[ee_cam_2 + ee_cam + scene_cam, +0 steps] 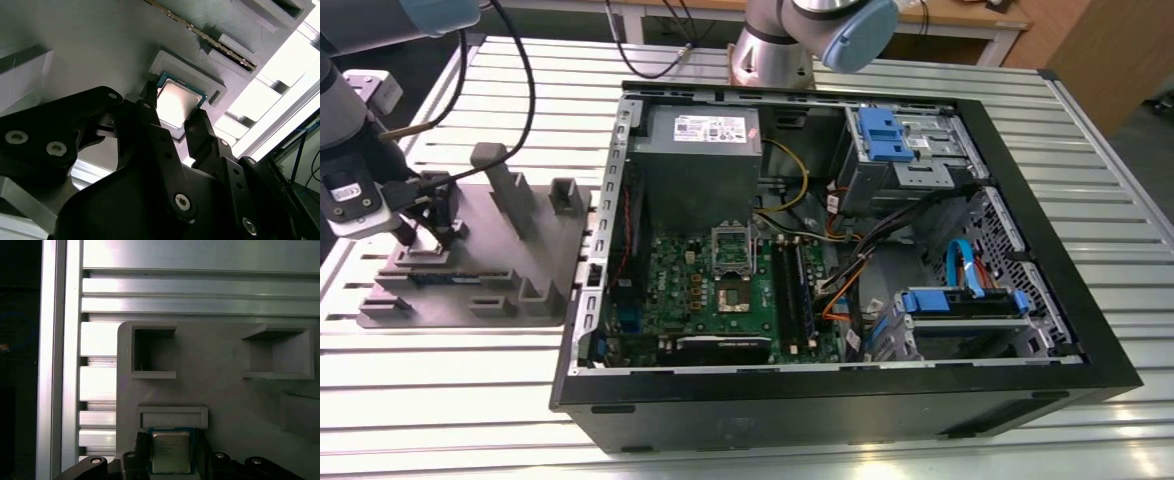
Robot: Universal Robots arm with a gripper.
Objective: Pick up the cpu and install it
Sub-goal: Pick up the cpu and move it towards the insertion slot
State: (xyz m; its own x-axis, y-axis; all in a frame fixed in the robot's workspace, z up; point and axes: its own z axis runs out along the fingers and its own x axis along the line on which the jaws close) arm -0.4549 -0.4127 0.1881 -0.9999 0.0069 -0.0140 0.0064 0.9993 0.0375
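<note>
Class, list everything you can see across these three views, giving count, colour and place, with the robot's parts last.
cpu: one, silver-grey, in a recess of the holder.
holder: one, grey, on the table at the exterior view's left.
computer case: one, black, open, beside the holder.
motherboard: one, green, inside the computer case.
power supply: one, grey, inside the computer case.
table: one, silver, slatted.
gripper: one, black, at the cpu.

Open computer case (827,405) beside grey holder block (520,240)
</note>
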